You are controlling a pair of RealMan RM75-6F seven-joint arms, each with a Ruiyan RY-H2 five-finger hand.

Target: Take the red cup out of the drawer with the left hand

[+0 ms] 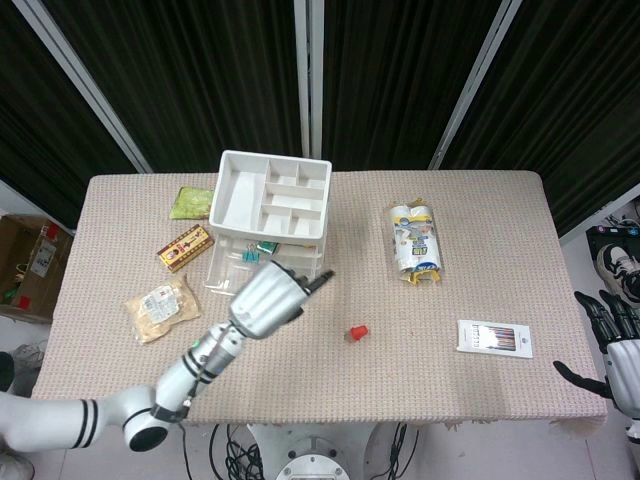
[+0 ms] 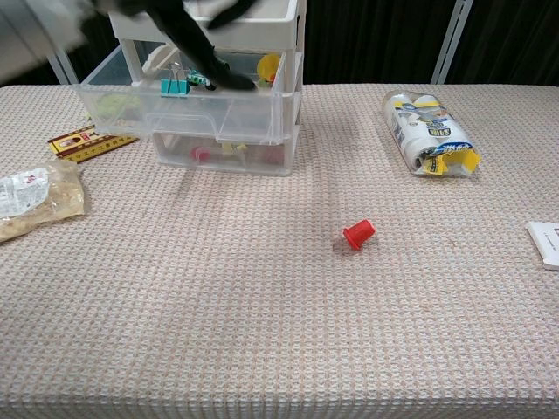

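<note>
Red cup [image 1: 356, 332] lies tipped on its side on the table [image 1: 480, 220], out of the drawer [image 1: 255, 272], well apart from both hands. Left hand [image 1: 268, 298] hovers by the drawer front, fingers loosely spread, holding nothing; cup sits to its right and nearer the robot. Cup's long axis runs diagonally in the chest view. Right hand [image 1: 612, 340] idles off the table's right edge, fingers apart, empty. Left is nearer; task looks done.

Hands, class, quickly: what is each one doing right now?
Left hand: open, holding nothing; the red cup lies on the table, apart from it.
Right hand: open, fingers spread, holding nothing, at the table's edge.
</note>
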